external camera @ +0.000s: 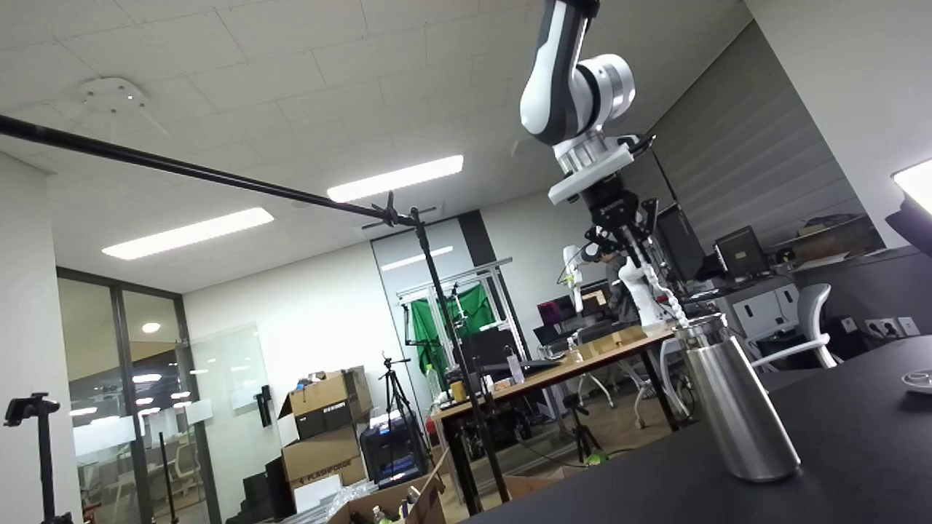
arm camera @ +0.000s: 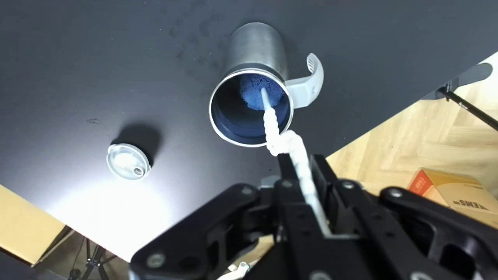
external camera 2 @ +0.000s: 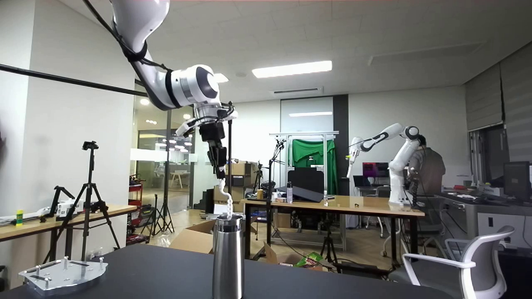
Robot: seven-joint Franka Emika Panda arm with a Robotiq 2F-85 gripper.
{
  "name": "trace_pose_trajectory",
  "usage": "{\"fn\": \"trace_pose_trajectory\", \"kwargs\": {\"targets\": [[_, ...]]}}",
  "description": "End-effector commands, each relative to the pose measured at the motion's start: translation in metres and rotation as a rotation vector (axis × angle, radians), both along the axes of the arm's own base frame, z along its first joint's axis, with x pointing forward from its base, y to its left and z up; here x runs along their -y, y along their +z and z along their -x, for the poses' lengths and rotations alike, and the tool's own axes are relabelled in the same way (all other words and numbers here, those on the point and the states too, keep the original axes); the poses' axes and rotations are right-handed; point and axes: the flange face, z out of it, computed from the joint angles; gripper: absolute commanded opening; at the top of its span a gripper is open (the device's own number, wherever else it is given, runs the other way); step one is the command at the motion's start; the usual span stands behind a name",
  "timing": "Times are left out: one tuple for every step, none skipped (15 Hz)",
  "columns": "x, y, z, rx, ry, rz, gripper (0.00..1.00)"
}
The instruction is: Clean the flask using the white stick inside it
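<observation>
Flask (external camera 2: 228, 261): upright on the dark counter (external camera 2: 166, 270); tall cylinder of brushed steel, bright thin rim round a wide mouth.
Handle (arm camera: 307, 91): pale, smooth, hooked, ribbed inside the tip; juts from the flask's neck, beside the mouth.
White stick (arm camera: 271, 124): runs from the pincer down into the flask; upper stretch knobbly like twisted rope, with a bend, then a smooth thin end. Contact with the rim: cannot tell.
Blue head (arm camera: 255, 96): rough, bristly-looking, at the stick's lower end, inside the flask.
Pincer (arm camera: 302, 159): black, jointed; closed on the white stick, a finger either side, above the flask's mouth. Blocks much of the lower wrist view.
Oval piece (arm camera: 128, 161): whitish, small round hole at one end; lies on the counter near the flask, apart from it, dark shadow alongside.
Metal plate (external camera 2: 64, 276): silvery, curved outline, short upright pegs; by the counter's edge, well apart from the flask.
Tripod (external camera 2: 87, 187): black, spread legs, beyond the metal plate.
Black pole (external camera: 218, 172): slants across the air in both exterior views.
Floor: pale wood; cardboard box (arm camera: 459, 194) beyond the counter's edge.
Background: wooden desk (external camera 2: 353, 203), second white arm (external camera 2: 399, 162), person (external camera 2: 428, 166) behind it, draped green cloth (external camera 2: 316, 153).
Chair (external camera 2: 482, 265): white frame, grey back.
</observation>
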Motion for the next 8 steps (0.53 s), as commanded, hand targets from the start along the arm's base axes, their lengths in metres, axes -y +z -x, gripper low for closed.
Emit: {"fn": "trace_pose_trajectory", "kwargs": {"targets": [[0.001,0.032,0.031,0.028,0.024,0.013,0.04],[0.002,0.037,0.036,0.029,0.031,0.007,0.04],[0.002,0.04,0.041,0.027,0.038,-0.003,0.04],[0.005,0.04,0.044,0.026,0.049,-0.012,0.04],[0.008,0.04,0.047,0.023,0.055,-0.017,0.04],[0.012,0.039,0.048,0.016,0.058,-0.023,0.04],[0.017,0.037,0.048,0.016,0.056,-0.024,0.04],[0.022,0.035,0.047,0.016,0.056,-0.026,0.04]]}}
